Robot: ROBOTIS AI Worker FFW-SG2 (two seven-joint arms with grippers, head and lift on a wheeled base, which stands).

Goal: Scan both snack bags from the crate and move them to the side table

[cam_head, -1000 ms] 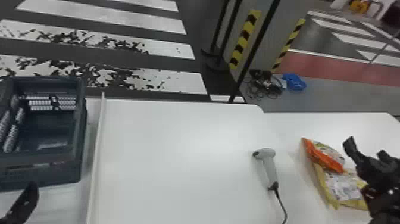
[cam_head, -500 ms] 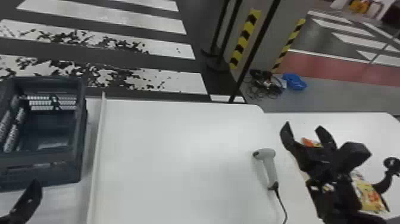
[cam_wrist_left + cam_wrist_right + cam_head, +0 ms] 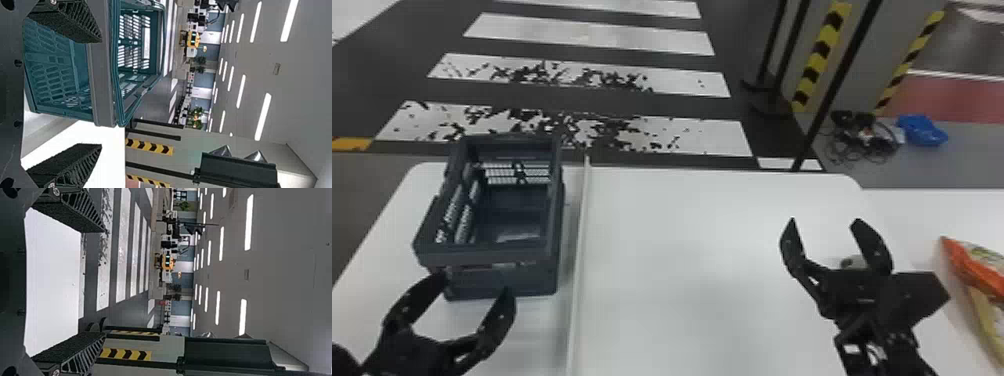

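Right of the right gripper point(image 3: 824, 220), spread like the left gripper point(image 3: 474, 282), both snack bags point(image 3: 976, 265) lie on the side table point(image 3: 932, 215), task probably finished.

Lighting is bright and fairly even in the head view, where the white table point(image 3: 682, 280) carries a broad, soft sheen. A faint grey shadow lies beside the snack bag point(image 3: 977, 272), and a pale gleam marks the dim inside of the crate point(image 3: 532, 282). In both wrist views, long ceiling lamps point(image 3: 263, 116) glow stark white overhead against a duller grey ceiling point(image 3: 293, 117), and the tabletop washes out to near-featureless white.
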